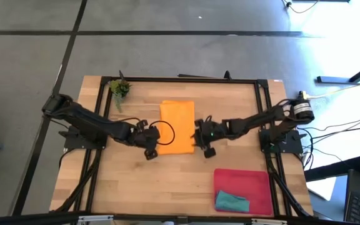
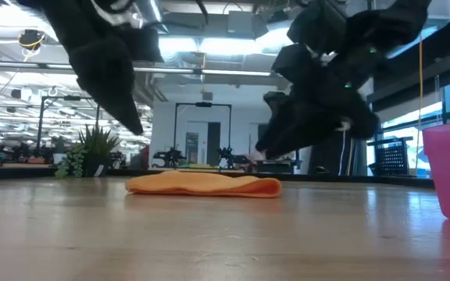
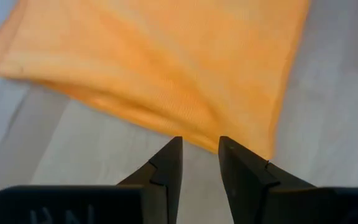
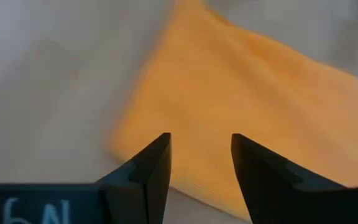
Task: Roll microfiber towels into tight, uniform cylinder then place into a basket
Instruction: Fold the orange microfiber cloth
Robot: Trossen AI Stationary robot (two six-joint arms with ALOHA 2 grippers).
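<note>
An orange microfiber towel (image 1: 177, 128) lies folded flat on the middle of the wooden table, also seen in the low view (image 2: 205, 184). A teal towel (image 1: 232, 202) lies bunched in the near left corner of the red-pink basket (image 1: 242, 173) at the near right. My left gripper (image 3: 201, 146) hovers open just off the orange towel's near left corner (image 3: 253, 146). My right gripper (image 4: 201, 143) hovers open over the towel's near right corner (image 4: 129, 143). Both stand clear above the table, with nothing between their fingers.
A small green plant sprig (image 1: 120, 89) stands at the far left corner of the table. A black frame (image 1: 180, 79) runs along the table's far and side edges. Bare wood lies near the front edge, left of the basket.
</note>
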